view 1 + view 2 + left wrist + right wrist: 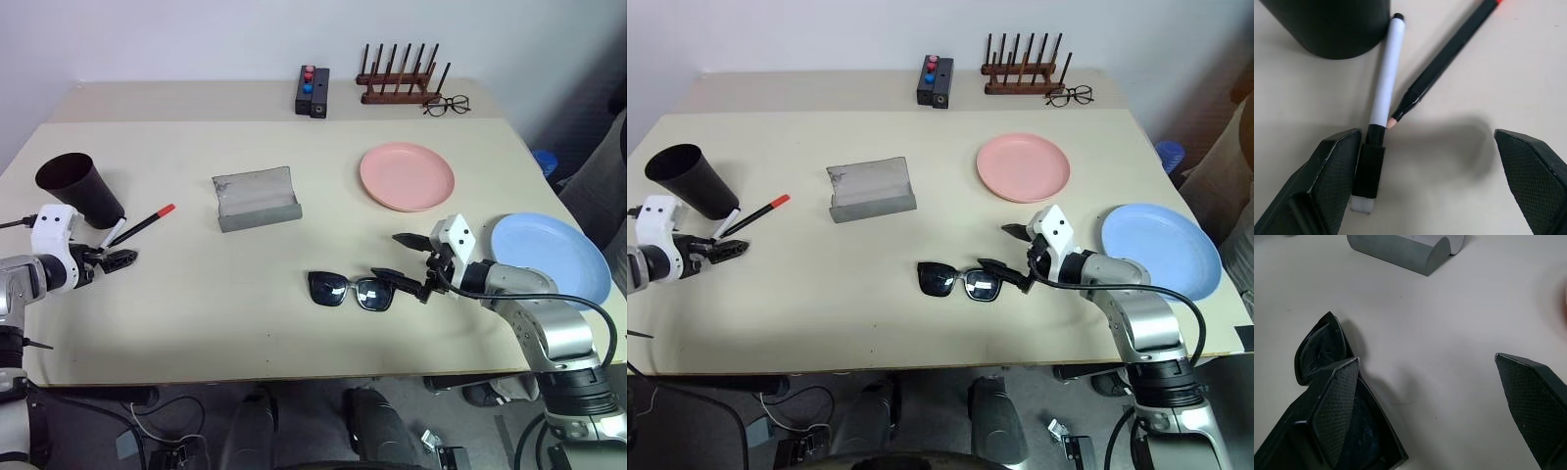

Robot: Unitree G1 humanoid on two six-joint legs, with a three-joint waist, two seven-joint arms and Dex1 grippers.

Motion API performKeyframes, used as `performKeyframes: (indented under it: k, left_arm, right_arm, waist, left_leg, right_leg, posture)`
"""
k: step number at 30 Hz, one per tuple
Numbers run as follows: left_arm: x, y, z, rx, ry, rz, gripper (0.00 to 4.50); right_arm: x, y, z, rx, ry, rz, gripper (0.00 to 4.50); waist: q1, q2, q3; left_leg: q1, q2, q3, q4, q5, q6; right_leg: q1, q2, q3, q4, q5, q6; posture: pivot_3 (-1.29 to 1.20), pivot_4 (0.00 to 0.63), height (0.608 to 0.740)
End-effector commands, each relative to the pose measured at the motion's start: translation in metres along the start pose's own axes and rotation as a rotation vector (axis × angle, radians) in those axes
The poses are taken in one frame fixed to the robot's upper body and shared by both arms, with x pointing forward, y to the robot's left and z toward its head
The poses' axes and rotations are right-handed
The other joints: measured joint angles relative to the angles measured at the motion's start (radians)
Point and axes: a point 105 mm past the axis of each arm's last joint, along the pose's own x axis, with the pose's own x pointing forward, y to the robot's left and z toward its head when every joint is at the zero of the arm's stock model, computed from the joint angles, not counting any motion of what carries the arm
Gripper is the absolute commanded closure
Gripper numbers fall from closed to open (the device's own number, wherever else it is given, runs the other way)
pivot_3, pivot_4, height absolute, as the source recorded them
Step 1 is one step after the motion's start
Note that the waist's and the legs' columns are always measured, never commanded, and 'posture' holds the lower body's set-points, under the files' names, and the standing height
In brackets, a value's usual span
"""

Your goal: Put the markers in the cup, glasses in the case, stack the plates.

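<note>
Left wrist view is showing the left pincer standing wide and released over the counter, holding nothing, with the white marker lying just beside one finger and its black cap end nearest that finger. Whether the finger is touching the cap cannot be told. The black marker is lying crosswise, its tip meeting the white body, its red cap pointing away. Just beyond, the cup is standing upright with the white marker's far end at its foot.

To do this step well, the left pincer is probably needing to centre on one marker alone, ahead of the crossing point, so the fingers are not catching both; a grip near the middle of the body should be keeping it from swinging on the way to the rim, and a careless sweep could be knocking the cup.

Across the counter, in the left eye view, the right pincer is also standing fully released, gripping nothing, one finger over the near lens end of the glasses, the other apart above bare counter. Contact cannot be confirmed. The blue plate is lying beside that arm. Farther back, the case is sitting open, and the pink plate is lying well apart from the blue one.
</note>
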Motion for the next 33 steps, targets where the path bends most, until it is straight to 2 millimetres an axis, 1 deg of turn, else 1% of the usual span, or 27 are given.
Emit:
performKeyframes:
  k: [1, 6, 17, 21, 22, 24, 25, 28, 29, 33]
  left_arm:
    - [-0.003, -0.011, -0.004, -0.015, 0.005, -0.066, 0.04]
    - [-0.005, -0.017, -0.006, -0.013, 0.01, -0.088, 0.04]
    - [-0.005, -0.016, -0.011, -0.022, 0.017, -0.068, 0.04]
    - [-0.005, -0.017, -0.011, -0.053, 0.007, -0.076, 0.04]
    - [-0.005, -0.018, -0.011, -0.058, 0.006, -0.078, 0.28]
    - [-0.005, -0.019, -0.012, -0.062, 0.004, -0.082, 0.91]
    - [-0.005, -0.019, -0.012, -0.064, 0.003, -0.084, 1.33]
    - [-0.005, -0.021, -0.013, -0.05, 0.005, -0.087, 2.92]
    - [-0.005, -0.022, -0.014, -0.044, 0.006, -0.088, 3.37]
    - [-0.005, -0.023, -0.016, -0.039, 0.008, -0.086, 3.37]
  right_arm:
    - [0.001, -0.002, 0.012, -0.038, -0.032, -0.001, 0.0]
    - [0.003, -0.002, 0.011, -0.039, -0.032, 0.002, 0.0]
    - [0.006, -0.002, 0.011, -0.047, -0.029, 0.007, 0.0]
    - [0.006, -0.003, 0.011, -0.051, -0.027, 0.007, 0.0]
    - [0.006, -0.003, 0.011, -0.051, -0.027, 0.007, 0.0]
    - [0.006, -0.003, 0.011, -0.053, -0.026, 0.007, 0.0]
    - [0.006, -0.004, 0.011, -0.054, -0.025, 0.007, 0.0]
    - [0.007, -0.004, 0.012, -0.056, -0.024, 0.005, 0.0]
    - [0.007, -0.004, 0.012, -0.057, -0.024, 0.005, 0.0]
    - [0.007, -0.004, 0.012, -0.059, -0.022, 0.008, 0.0]
  waist:
    - [0.0, 0.0, 0.0]
    - [0.001, 0.0, 0.0]
    - [-0.001, 0.0, 0.0]
    - [0.0, 0.0, 0.0]
    - [0.0, 0.0, 0.0]
    - [0.0, 0.0, 0.0]
    - [0.0, 0.0, 0.0]
    - [0.0, 0.0, 0.0]
    - [0.001, 0.0, 0.0]
    - [0.001, 0.0, 0.0]
  left_leg:
    - [0.0, 0.0, 0.0, 0.0, 0.0, 0.0]
    - [0.0, 0.0, 0.0, 0.0, 0.0, 0.0]
    - [0.0, 0.0, 0.0, 0.0, 0.0, 0.0]
    - [0.0, 0.0, 0.0, 0.0, 0.0, 0.0]
    - [0.0, 0.0, 0.0, 0.0, 0.0, 0.0]
    - [0.0, 0.0, 0.0, 0.0, 0.0, 0.0]
    - [0.0, 0.0, 0.0, 0.0, 0.0, 0.0]
    - [0.0, 0.0, 0.0, 0.0, 0.0, 0.0]
    - [0.0, 0.0, 0.0, 0.0, 0.0, 0.0]
    - [0.001, 0.0, 0.0, 0.0, 0.0, 0.0]
  right_leg:
    - [0.0, 0.0, 0.0, 0.0, 0.0, 0.0]
    - [0.0, 0.0, 0.0, 0.0, 0.0, 0.0]
    - [0.0, 0.0, 0.0, 0.0, 0.0, 0.0]
    - [0.0, 0.0, 0.0, 0.0, 0.0, 0.0]
    - [0.0, 0.0, 0.0, 0.0, 0.0, 0.0]
    - [0.0, 0.0, 0.0, 0.0, 0.0, 0.0]
    - [0.0, 0.0, 0.0, 0.0, 0.0, 0.0]
    - [0.0, 0.0, 0.0, 0.0, 0.0, 0.0]
    - [0.0, 0.0, 0.0, 0.0, 0.0, 0.0]
    - [0.0, 0.0, 0.0, 0.0, 0.0, 0.0]
  posture:
    - [0.0, 0.15, 0.74]
    - [0.0, 0.15, 0.74]
    - [0.0, 0.15, 0.74]
    - [0.0, 0.15, 0.74]
    - [0.0, 0.15, 0.74]
    - [0.0, 0.15, 0.74]
    - [0.0, 0.15, 0.74]
    - [0.0, 0.15, 0.74]
    - [0.0, 0.15, 0.74]
    - [0.0, 0.15, 0.74]
